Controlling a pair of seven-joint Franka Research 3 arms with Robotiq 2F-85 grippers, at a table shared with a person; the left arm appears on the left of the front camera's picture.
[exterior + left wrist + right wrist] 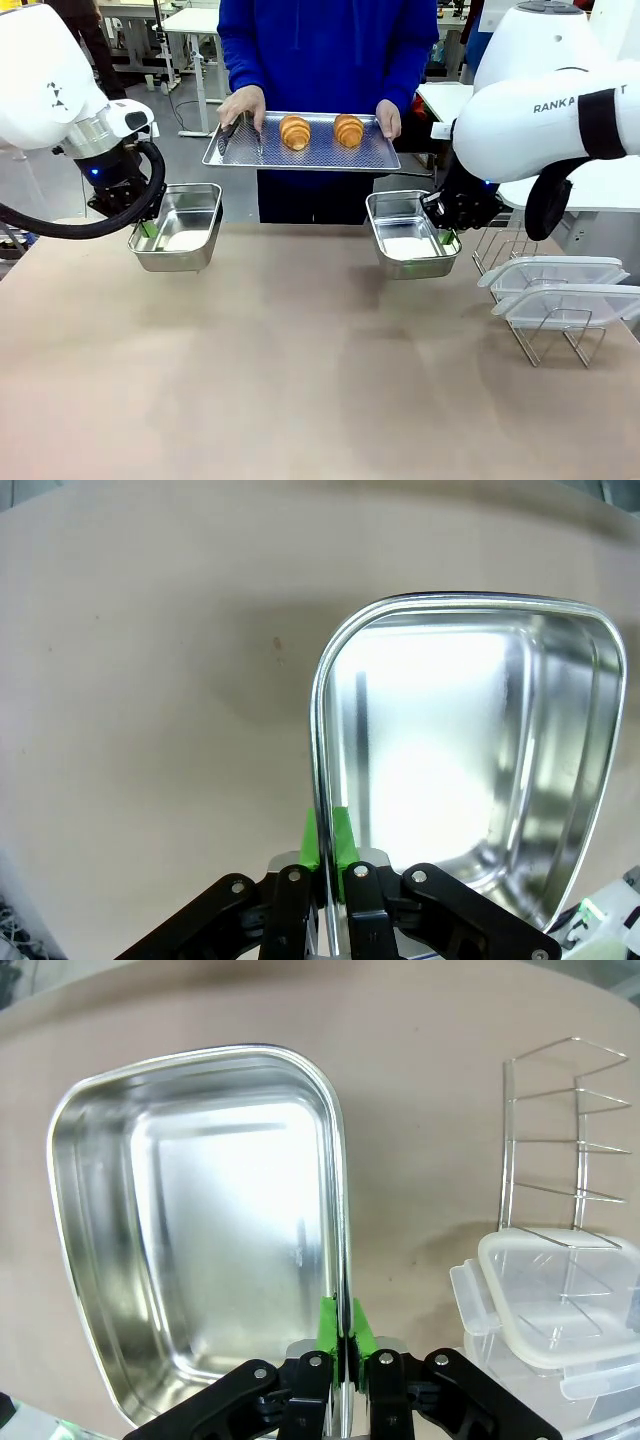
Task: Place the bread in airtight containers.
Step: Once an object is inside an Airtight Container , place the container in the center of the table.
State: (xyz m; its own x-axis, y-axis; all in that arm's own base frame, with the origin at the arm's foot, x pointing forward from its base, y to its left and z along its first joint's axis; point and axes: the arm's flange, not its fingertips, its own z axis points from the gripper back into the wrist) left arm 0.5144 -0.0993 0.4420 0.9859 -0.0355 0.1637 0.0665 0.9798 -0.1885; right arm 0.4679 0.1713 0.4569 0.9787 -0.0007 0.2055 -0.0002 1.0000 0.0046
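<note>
Tan surface (300, 400) runs under both tools. Person (320, 50) in a blue top stands past the tools on the far side and holds up a perforated metal tray (300, 158), beyond and between the two tools. Right arm (540, 120) has print that reads "RANKA", with the end of the word out of sight. Wire rack (545, 340) carrying two clear lids (560, 272) sits just outboard of the right tool (447, 236). Left tin (180, 228) is empty and looks raised off the surface. Left tool (328, 845) is clamped narrow on its rim, one green pad inside the wall and one outside. Right tin (200, 1240) is empty too, and the right tool is pinched on its rim the same way. First croissant (295, 131) and second croissant (348, 130) lie side by side on the tray, well apart from both tools, neither in a tin. Tongs (240, 138) lie on the tray end nearer the left tool.
</note>
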